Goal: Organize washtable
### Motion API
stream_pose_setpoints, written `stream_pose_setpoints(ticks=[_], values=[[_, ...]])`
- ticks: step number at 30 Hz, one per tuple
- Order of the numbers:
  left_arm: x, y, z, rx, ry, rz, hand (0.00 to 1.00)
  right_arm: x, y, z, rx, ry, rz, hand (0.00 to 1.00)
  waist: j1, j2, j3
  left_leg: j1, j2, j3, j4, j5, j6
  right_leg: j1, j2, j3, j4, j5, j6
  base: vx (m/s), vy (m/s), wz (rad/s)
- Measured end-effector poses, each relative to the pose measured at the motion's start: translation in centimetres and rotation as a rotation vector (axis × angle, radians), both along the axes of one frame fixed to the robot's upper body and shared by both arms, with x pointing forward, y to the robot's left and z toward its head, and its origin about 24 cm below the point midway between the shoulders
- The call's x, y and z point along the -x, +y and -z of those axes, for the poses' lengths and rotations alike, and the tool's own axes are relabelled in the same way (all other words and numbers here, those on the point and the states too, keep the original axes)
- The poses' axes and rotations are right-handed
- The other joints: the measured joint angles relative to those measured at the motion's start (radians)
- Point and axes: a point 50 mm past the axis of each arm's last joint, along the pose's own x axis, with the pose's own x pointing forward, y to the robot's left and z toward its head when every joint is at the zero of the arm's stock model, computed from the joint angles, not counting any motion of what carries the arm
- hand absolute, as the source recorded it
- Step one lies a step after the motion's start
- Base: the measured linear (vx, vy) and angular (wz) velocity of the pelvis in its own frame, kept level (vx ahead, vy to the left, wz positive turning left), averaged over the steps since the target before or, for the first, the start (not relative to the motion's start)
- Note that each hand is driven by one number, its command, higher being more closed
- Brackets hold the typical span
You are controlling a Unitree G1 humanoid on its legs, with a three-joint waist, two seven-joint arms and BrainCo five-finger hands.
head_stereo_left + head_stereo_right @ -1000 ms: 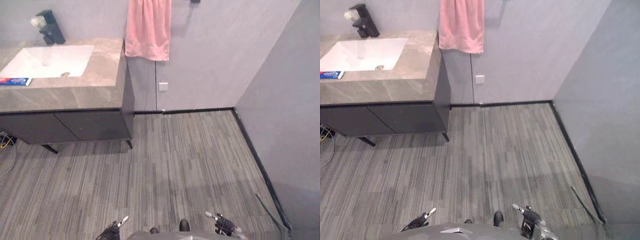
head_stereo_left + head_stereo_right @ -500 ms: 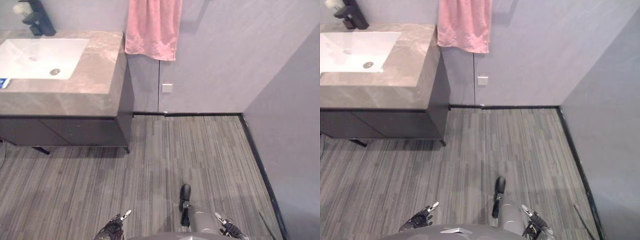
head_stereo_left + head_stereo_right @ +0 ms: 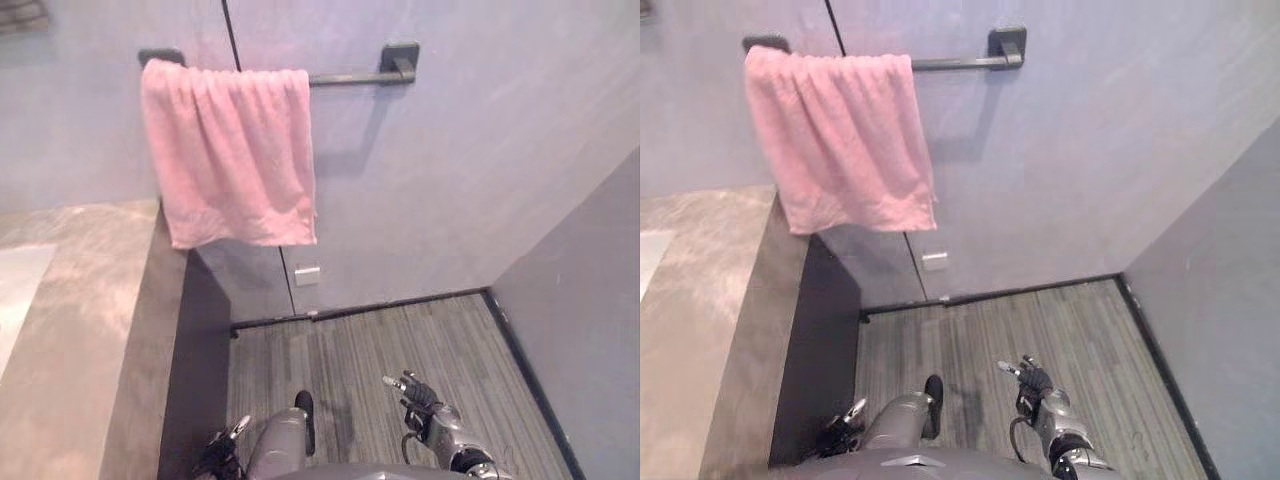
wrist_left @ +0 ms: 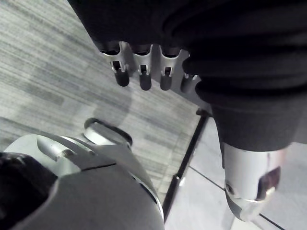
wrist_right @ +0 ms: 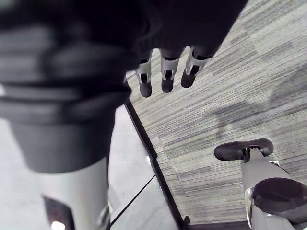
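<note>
The washtable's grey stone top [image 3: 80,330] runs down the left side, with a pale corner of the basin [image 3: 12,295] at the edge. A pink towel [image 3: 230,155] hangs from a dark wall rail [image 3: 355,77] just past the counter's end. My left hand [image 3: 222,455] hangs low beside the cabinet, its fingers [image 4: 141,72] straight over the floor, holding nothing. My right hand [image 3: 418,395] is raised a little over the floor at lower right, its fingers [image 5: 165,74] relaxed and holding nothing.
The dark cabinet side [image 3: 200,360] drops from the counter to the striped grey floor [image 3: 400,340]. A white wall socket [image 3: 307,275] sits under the towel. A grey wall [image 3: 590,300] with black skirting closes the right side.
The camera has moved closer and swung up toward the towel, so the tap and most of the basin have left the picture. My right hand now shows higher and further forward.
</note>
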Motion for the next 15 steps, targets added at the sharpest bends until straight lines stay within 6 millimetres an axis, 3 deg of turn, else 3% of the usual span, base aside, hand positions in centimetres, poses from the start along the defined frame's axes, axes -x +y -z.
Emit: stream_pose_setpoints(ticks=[1, 2, 3, 4, 5, 6, 7, 8, 9, 10, 12, 15], values=[[-1.1, -0.9, -0.1, 0.01, -0.031, 0.04, 0.0, 2.0, 1.1, 0.8, -0.035, 0.048, -0.032, 0.0, -0.03, 0.024, 0.002, 0.257, -0.007, -0.025, -0.108, -0.035, 0.026, -0.181, -0.032, -0.076, 0.194, 0.014, 0.014, 0.24, 0.186, 0.6], [-1.2, -1.3, -0.1, 0.021, -0.034, 0.033, 0.0, 2.2, 1.2, 0.8, -0.038, 0.052, -0.03, 0.0, -0.029, 0.017, -0.002, 0.282, -0.012, -0.031, -0.119, -0.035, 0.027, -0.205, -0.044, -0.083, 0.141, 0.035, 0.039, 0.25, 0.137, 0.67], [-1.2, -1.4, -0.1, 0.025, -0.041, 0.02, 0.0, 2.2, 1.1, 0.8, -0.037, 0.051, -0.03, 0.0, -0.027, 0.013, -0.006, 0.3, -0.015, -0.032, -0.127, -0.041, 0.025, -0.227, -0.057, -0.098, 0.068, 0.094, 0.045, 0.14, -0.026, 0.26], [-1.4, -1.5, -0.1, 0.024, -0.047, 0.02, 0.0, 2.1, 1.2, 0.8, -0.037, 0.049, -0.033, 0.0, -0.025, 0.012, -0.008, 0.309, -0.014, -0.032, -0.137, -0.048, 0.023, -0.242, -0.059, -0.103, 0.038, 0.105, 0.034, 0.07, -0.085, 0.19], [-1.9, -1.6, -0.3, 0.022, -0.056, 0.042, 0.0, 1.7, 1.3, 0.7, -0.035, 0.04, -0.048, 0.0, -0.025, 0.02, -0.006, 0.336, -0.004, -0.048, -0.166, -0.087, 0.014, -0.27, -0.051, -0.121, -0.052, 0.073, 0.012, -0.08, -0.075, 0.13], [-1.9, -1.7, -0.3, 0.022, -0.057, 0.047, 0.0, 1.8, 1.4, 0.7, -0.034, 0.044, -0.058, 0.0, -0.025, 0.02, -0.01, 0.332, -0.002, -0.056, -0.163, -0.092, 0.009, -0.259, -0.042, -0.122, -0.157, 0.075, 0.015, -0.27, -0.082, 0.34], [-1.5, -1.7, -0.3, 0.005, -0.057, 0.064, 0.0, 2.0, 1.5, 0.8, -0.03, 0.049, -0.073, 0.0, -0.032, 0.019, -0.03, 0.302, 0.004, -0.082, -0.153, -0.113, -0.009, -0.214, -0.01, -0.12, -0.423, 0.129, 0.041, -0.25, -0.151, 0.5], [-1.8, -1.3, -0.5, -0.023, -0.074, 0.057, 0.0, 1.9, 1.8, 0.6, -0.022, 0.031, -0.09, 0.0, -0.035, -0.008, -0.038, 0.295, -0.012, -0.105, -0.147, -0.137, -0.028, -0.208, -0.008, -0.118, -0.513, 0.21, 0.014, -0.19, -0.231, 0.52], [-1.9, -0.9, -0.7, -0.037, -0.084, 0.049, 0.0, 1.7, 1.9, 0.4, -0.017, 0.015, -0.103, 0.0, -0.036, -0.025, -0.043, 0.297, -0.023, -0.114, -0.149, -0.142, -0.039, -0.205, -0.01, -0.127, -0.524, 0.213, -0.001, 0.01, -0.299, 0.26], [-1.5, -1.1, -0.6, -0.032, -0.079, 0.008, 0.0, 1.3, 1.5, 0.0, 0.009, -0.017, -0.122, 0.0, -0.03, -0.012, -0.059, 0.298, -0.006, -0.126, -0.147, -0.143, -0.056, -0.204, 0.002, -0.136, -0.524, 0.198, -0.011, 0.1, -0.297, 0.16], [-0.4, -1.6, -0.4, -0.014, -0.071, -0.049, 0.0, -1.3, 0.8, -2.6, 0.065, -0.2, -0.144, 0.0, -0.036, 0.023, -0.086, 0.284, 0.03, -0.155, -0.158, -0.145, -0.079, -0.201, 0.045, -0.154, -0.586, 0.193, -0.027, 0.15, -0.297, 0.06], [-0.1, -1.2, -1.0, -0.033, -0.112, -0.101, 0.0, -4.7, 0.7, -6.8, 0.086, -0.449, -0.142, 0.0, -0.029, 0.042, -0.096, 0.27, 0.066, -0.184, -0.169, -0.153, -0.094, -0.177, 0.096, -0.15, -0.676, 0.229, -0.045, 0.09, -0.226, -0.19]])
